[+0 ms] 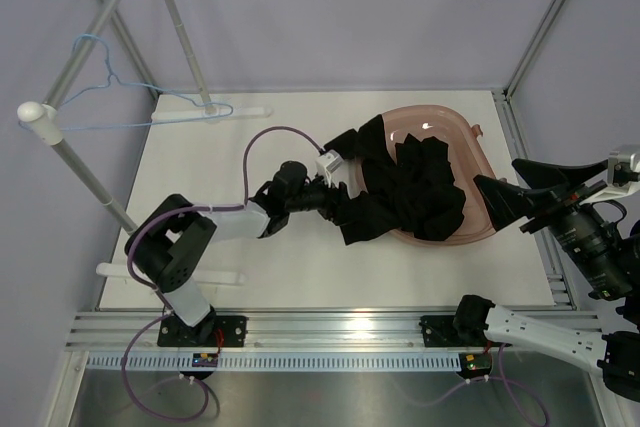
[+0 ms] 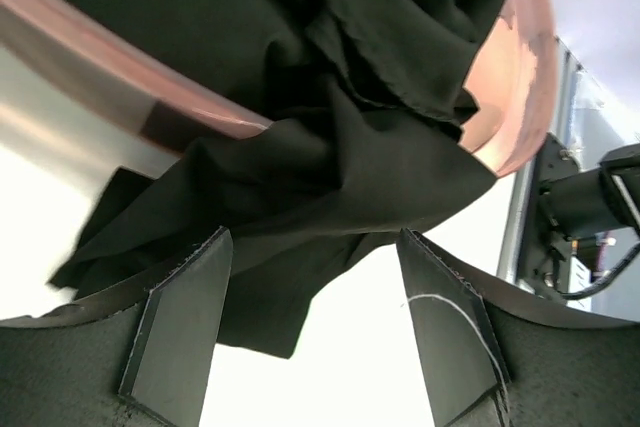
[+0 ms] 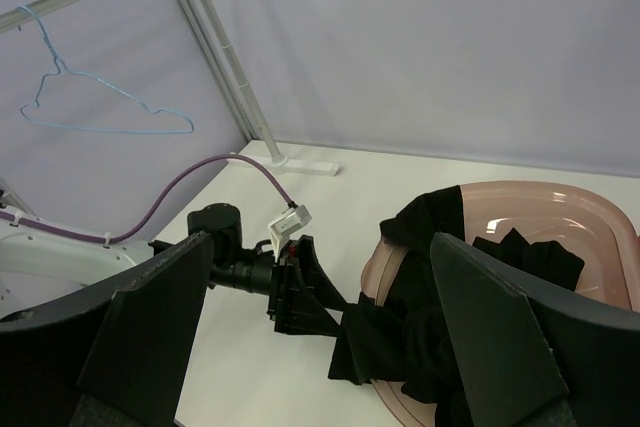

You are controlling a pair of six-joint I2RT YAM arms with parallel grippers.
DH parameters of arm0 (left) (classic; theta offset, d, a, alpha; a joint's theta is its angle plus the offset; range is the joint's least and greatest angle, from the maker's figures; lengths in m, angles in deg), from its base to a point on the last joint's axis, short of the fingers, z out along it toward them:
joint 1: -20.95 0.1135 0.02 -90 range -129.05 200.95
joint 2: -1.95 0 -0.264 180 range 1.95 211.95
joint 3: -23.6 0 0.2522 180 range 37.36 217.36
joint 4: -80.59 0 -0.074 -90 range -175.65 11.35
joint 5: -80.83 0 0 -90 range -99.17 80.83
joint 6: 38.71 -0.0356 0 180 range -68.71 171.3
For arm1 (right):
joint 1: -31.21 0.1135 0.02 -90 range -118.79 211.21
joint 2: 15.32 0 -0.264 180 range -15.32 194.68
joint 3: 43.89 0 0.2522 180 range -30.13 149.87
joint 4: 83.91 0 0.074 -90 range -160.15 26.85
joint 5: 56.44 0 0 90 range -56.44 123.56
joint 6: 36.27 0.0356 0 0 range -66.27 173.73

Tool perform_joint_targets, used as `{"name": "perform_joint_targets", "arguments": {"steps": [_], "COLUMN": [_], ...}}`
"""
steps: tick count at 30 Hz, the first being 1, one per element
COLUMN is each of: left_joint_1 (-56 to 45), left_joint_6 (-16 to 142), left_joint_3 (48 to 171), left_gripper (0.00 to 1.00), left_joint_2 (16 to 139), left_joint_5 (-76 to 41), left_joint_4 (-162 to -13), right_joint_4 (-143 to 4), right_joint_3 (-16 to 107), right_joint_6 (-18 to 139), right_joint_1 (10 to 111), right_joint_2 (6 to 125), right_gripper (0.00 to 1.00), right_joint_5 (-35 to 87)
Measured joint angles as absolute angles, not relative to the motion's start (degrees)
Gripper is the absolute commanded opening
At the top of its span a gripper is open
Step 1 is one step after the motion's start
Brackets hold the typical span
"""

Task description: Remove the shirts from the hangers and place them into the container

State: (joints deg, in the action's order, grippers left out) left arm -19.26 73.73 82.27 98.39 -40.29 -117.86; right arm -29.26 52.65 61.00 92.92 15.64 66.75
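The black shirt (image 1: 410, 187) lies bunched in the pink container (image 1: 430, 110), with one flap hanging over the left rim onto the table. My left gripper (image 1: 343, 202) is at that flap, open. In the left wrist view the shirt (image 2: 330, 167) spills over the container rim (image 2: 100, 67), and its lowest corner reaches between the spread fingers (image 2: 185, 317) of the left gripper (image 2: 315, 237), near the left one. The light-blue hanger (image 1: 133, 85) hangs bare on the rack at the far left. My right gripper (image 1: 500, 202) hovers open beside the container's right end, holding nothing.
The grey rack poles (image 1: 110, 17) slant over the table's far left corner, with a white foot (image 1: 240, 110) on the table. An aluminium rail (image 1: 320, 332) runs along the near edge. The right wrist view takes in the hanger (image 3: 110, 131), the container (image 3: 560, 192) and the left gripper (image 3: 340, 307).
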Motion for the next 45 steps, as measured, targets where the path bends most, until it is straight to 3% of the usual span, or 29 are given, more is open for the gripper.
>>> {"name": "perform_joint_targets", "arguments": {"steps": [10,19,23,26,28,29,34,39,45], "left_joint_1": [-16.94,-16.83,-16.83,-16.83,-16.83,-16.83,-16.92,-19.24,-25.44], "left_joint_6": [71.48,74.41,76.94,78.06,78.56,78.45,77.45,74.36,69.12], "left_joint_3": [83.58,85.31,85.09,84.72,84.43,84.30,83.01,83.38,99.34], "left_gripper": [0.72,0.66,0.42,0.32,0.06,0.00,0.00,0.00,0.00], "left_joint_2": [98.98,107.61,109.36,109.34,109.03,108.42,101.17,88.75,86.81], "left_joint_5": [-40.26,-50.34,-53.51,-54.49,-54.45,-54.03,-49.64,-37.03,-30.63], "left_joint_4": [-114.82,-121.95,-125.42,-126.93,-126.65,-125.53,-118.97,-107.17,-95.43], "right_joint_4": [-29.26,-29.26,-29.26,-29.26,-29.33,-29.39,-29.55,-29.63,-29.83], "right_joint_3": [52.35,52.32,52.32,52.32,52.28,52.21,52.15,52.15,52.15], "right_joint_6": [61.00,61.00,61.00,61.02,61.02,61.02,61.04,61.04,61.06], "right_joint_1": [92.92,92.92,92.92,92.92,92.92,92.92,92.92,92.92,92.92], "right_joint_2": [15.66,15.77,15.77,15.77,15.77,15.77,15.97,16.75,19.09], "right_gripper": [1.00,0.99,0.99,0.99,0.99,1.00,0.99,1.00,1.00], "right_joint_5": [66.42,66.42,66.42,66.40,66.40,66.40,66.29,65.85,66.05]}}
